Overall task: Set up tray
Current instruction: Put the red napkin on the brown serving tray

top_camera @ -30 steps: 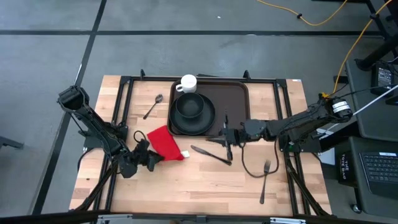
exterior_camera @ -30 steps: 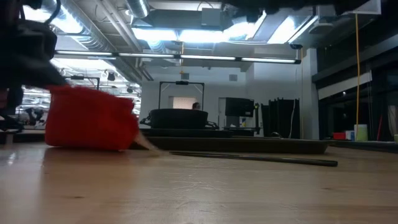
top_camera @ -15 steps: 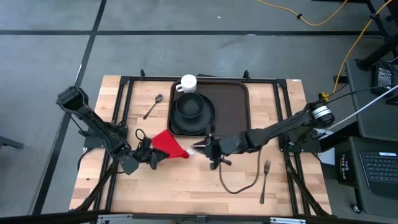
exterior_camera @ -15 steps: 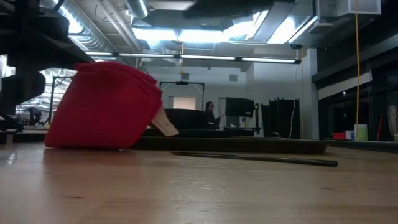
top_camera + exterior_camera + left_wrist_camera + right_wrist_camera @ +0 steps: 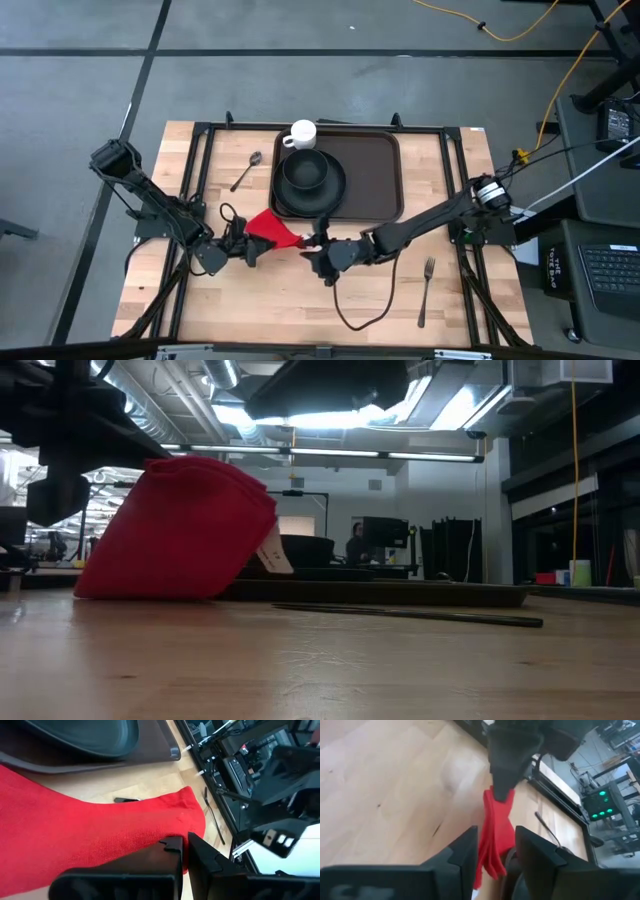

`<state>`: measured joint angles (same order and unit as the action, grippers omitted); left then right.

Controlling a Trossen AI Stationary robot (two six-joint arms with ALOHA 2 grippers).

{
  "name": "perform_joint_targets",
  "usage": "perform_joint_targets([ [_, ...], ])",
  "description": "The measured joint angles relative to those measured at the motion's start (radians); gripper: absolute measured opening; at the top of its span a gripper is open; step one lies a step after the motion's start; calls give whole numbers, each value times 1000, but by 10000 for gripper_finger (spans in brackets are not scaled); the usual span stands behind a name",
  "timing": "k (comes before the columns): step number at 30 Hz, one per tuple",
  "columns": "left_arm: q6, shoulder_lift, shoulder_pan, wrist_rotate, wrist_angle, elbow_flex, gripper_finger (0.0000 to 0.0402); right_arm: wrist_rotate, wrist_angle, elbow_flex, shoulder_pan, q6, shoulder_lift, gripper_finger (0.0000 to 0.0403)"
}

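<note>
Reaching across the table since the earlier frames, the right gripper [image 5: 318, 254] now sits at the free end of the red napkin [image 5: 274, 229], its fingers [image 5: 540, 857] spread on either side of the cloth; a second ago it was over the tray's front right corner, near the knife. The left gripper [image 5: 250, 251] stays pinched on the napkin's opposite end, fingers [image 5: 172, 851] pressed together on the fabric, and the napkin, earlier held lower, now stands raised with one edge on the wood. The surface is a light wooden table [image 5: 300, 310] framed by black rails; a spoon [image 5: 246, 170] lies left of the tray, a fork [image 5: 426, 290] near the front right, and a knife [image 5: 405, 614] lies in front of the tray. Beyond the table, the low view shows a workshop with ceiling lights, monitors and a person [image 5: 356, 546] far back. The tray [image 5: 372, 170] is dark brown, rectangular, with rounded corners and a raised rim; it rests at the table's far centre, carrying a black plate [image 5: 282, 200] with a black bowl [image 5: 304, 170] on its left half and a white mug [image 5: 302, 134] at its far left corner.
</note>
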<state>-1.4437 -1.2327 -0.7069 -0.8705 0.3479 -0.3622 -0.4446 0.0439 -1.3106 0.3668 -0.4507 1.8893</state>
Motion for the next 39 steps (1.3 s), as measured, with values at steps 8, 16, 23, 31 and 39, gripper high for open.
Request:
perform_joint_targets([
  [8,20,0,12,0,13,0,3,1,87,-32,-1,1,62,144],
  [16,44,0,16,0,24,-1,3,-2,100,-35,-14,73,79,145],
  [23,44,0,16,-16,47,-1,3,36,107,-35,-34,107,105,145],
  [31,44,1,16,-26,53,-1,3,36,107,-35,-55,98,104,145],
  [39,43,1,16,-26,81,-1,3,43,90,-35,-69,102,104,145],
])
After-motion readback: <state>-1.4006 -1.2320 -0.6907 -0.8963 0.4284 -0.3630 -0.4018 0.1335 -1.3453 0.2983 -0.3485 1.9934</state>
